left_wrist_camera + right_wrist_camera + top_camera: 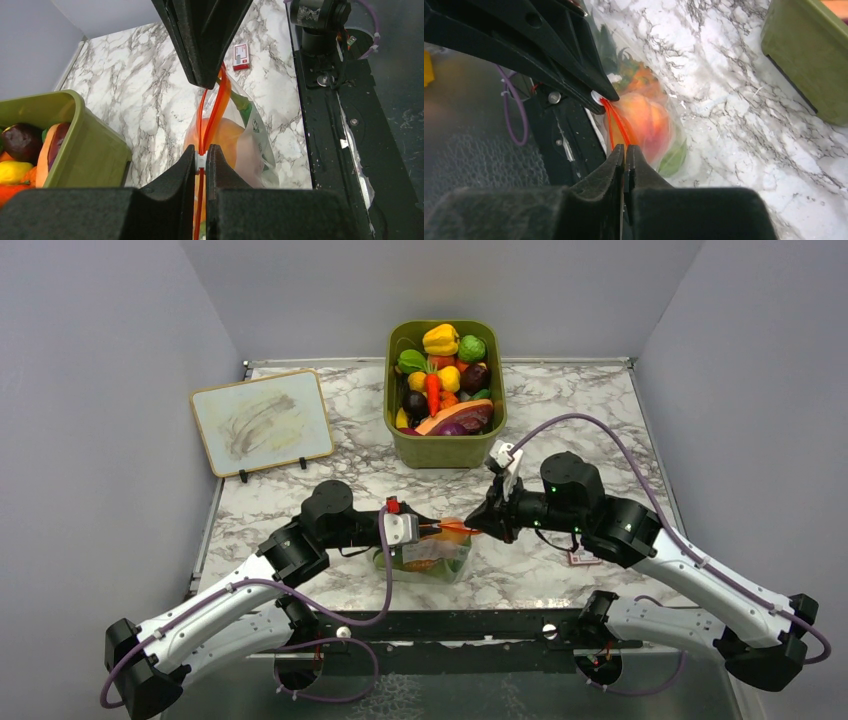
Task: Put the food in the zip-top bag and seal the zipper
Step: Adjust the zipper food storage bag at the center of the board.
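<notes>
Black-and-white arms [230, 590] [700, 575] carry purple cables [600, 425] and black wedge-shaped pincers [201, 155] [625, 152].

Zip-top bag [435, 562]: clear, crinkled, low centre of the top view, mouth uppermost. We see the zipper [214, 112] as a taut orange-red strip along its top, the two tracks reading as separate lines, bowed slightly apart mid-span. Inside are a round orange-peach fruit [644, 122] and, beside it, a bumpy orange fruit [640, 77] with green leaves. Some green shows low in the bag; we cannot tell what.

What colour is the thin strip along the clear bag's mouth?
Orange-red. The zipper shows best in the left wrist view.
</notes>
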Robot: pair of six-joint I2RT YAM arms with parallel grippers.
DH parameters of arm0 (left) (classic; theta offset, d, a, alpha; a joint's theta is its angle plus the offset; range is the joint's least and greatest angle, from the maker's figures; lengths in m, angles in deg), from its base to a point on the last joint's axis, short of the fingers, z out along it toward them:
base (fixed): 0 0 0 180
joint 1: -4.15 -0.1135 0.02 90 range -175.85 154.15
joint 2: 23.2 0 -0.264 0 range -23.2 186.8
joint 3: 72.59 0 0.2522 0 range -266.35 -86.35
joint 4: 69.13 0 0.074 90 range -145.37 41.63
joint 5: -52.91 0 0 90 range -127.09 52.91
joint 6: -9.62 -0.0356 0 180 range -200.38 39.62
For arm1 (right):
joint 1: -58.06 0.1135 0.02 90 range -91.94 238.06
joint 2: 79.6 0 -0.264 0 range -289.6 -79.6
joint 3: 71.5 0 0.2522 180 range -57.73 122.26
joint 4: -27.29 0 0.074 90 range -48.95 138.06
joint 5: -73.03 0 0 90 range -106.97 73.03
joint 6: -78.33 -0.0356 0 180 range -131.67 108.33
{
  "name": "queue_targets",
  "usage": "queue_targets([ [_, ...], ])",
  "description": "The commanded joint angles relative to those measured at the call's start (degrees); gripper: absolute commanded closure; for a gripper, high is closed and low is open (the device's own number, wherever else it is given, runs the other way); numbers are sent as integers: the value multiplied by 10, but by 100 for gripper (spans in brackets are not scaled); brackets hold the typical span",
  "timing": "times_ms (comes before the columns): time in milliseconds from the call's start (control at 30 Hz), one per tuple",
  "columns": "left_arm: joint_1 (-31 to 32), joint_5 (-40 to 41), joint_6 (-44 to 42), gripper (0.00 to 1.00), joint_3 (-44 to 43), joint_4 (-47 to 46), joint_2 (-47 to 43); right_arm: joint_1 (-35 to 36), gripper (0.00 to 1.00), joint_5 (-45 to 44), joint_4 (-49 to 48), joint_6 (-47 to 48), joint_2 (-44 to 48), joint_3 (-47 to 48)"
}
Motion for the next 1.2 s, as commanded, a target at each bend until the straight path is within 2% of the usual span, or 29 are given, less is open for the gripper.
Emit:
queue_targets([
  [0,0,-11,-1,100,-9,-36,-5,2,99,42,-31,-7,3,-1],
  [267,0,-19,12,100,-2,-65,2,2,99,133,-167,-44,-43,-31],
  [367,-1,-14,13,100,-1,-66,-3,2,99,125,-188,-49,-54,-46],
  [500,0,21,14,100,3,-56,-21,2,99,70,-170,-45,-53,-67],
  [633,0,58,-29,78,-21,31,-40,2,99,45,-170,-50,-27,-87],
  [800,0,37,-75,47,-81,177,-37,2,99,35,-163,-53,-5,-98],
  [833,-1,39,-80,44,-88,195,-36,2,99,37,-164,-54,-1,-100],
  [933,0,53,-88,38,-95,224,-38,2,99,44,-170,-57,6,-105],
  [1167,0,79,-95,35,-104,261,-4,2,99,51,-174,-55,8,-97],
])
